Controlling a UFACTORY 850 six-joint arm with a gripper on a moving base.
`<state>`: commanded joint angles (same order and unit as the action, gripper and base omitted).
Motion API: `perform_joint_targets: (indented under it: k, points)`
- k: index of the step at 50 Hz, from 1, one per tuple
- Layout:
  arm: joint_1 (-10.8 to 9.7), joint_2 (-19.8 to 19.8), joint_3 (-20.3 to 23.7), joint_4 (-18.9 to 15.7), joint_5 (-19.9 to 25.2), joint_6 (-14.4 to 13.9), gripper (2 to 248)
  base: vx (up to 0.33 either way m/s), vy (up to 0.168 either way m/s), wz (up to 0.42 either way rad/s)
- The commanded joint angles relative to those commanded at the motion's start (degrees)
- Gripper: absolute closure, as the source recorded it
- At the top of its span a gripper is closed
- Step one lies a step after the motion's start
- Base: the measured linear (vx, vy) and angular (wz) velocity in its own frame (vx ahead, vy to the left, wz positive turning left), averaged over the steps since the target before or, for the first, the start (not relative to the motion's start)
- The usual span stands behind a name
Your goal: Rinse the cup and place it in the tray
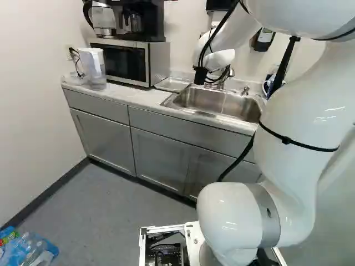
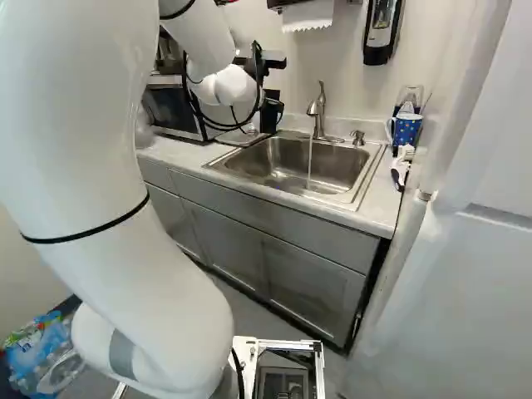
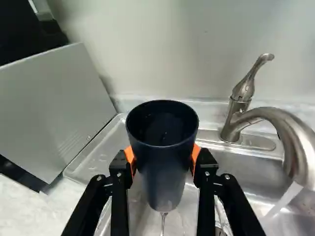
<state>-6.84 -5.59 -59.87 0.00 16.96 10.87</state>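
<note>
Black fingers (image 3: 204, 172) grip your dark cup (image 3: 162, 162) from both sides, likely so it drains before the tray (image 1: 173, 84), upper middle of the left base view.

Kitchenette, with sink (image 2: 332, 166) and microwave (image 1: 127, 62).

Seen from behind twice, once close in

In the left and right base views, looking ahead and down past either side of the arm (image 1: 299, 111), well back from the sink (image 2: 291, 158). In the wrist view, looking down toward the wall (image 3: 147, 49) from nearby; sharing faucet (image 2: 318, 112) and tray (image 1: 173, 84) with both.
</note>
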Motion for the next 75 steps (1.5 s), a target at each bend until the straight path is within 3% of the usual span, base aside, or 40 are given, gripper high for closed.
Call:
perform_joint_targets:
  k: [75]
  points:
    - [0.0, 0.0, 0.0, 0.0, 0.0, 45.21, 126, 0.0, 0.0, 0.0]
